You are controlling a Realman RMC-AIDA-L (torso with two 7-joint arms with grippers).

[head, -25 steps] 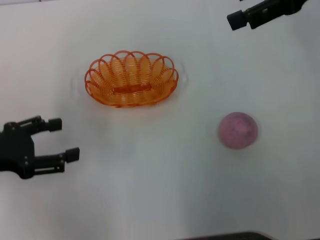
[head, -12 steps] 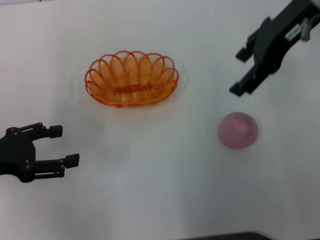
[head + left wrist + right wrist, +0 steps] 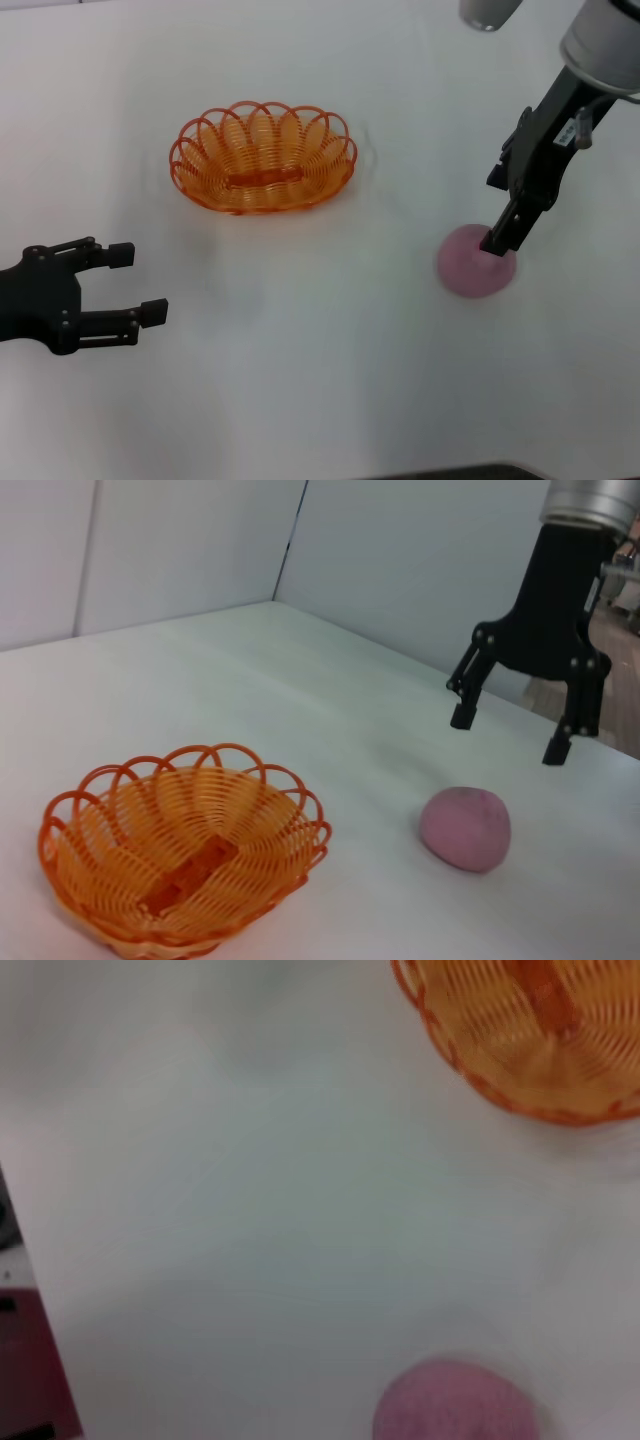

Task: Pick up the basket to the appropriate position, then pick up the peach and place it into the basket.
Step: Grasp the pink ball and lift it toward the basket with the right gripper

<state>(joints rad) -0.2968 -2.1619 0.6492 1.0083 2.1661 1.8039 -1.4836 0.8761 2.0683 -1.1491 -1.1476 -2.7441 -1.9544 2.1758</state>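
At the far left, the robot's black left gripper (image 3: 130, 284) is hovering low over the plain white table (image 3: 300, 380), its two fingers spread apart and gripping nothing, well apart from everything else. Moving rightward and toward the back, the oval orange wire-coil basket with its scalloped looped rim (image 3: 263, 158) is sitting upright and empty on the table; it looks light and springy, likely to flex a little under pressure, so one of the rim loops seems the sensible place to pinch it. Farther right and nearer the front, the round pinkish-mauve peach with a matte, mottled skin (image 3: 476, 261) is resting on the table, well apart from the basket. It appears light, and its dull surface should give the pads some grip, though a round body could roll if nudged off-centre, so closing across its widest part from above would probably hold best. At the far right, the black right gripper (image 3: 515, 723) is hanging on its arm over the peach; the left wrist view shows its fingers splayed wide, holding nothing, tips above the fruit with a gap beneath them. The right wrist view is looking down on the peach and the basket's rim.
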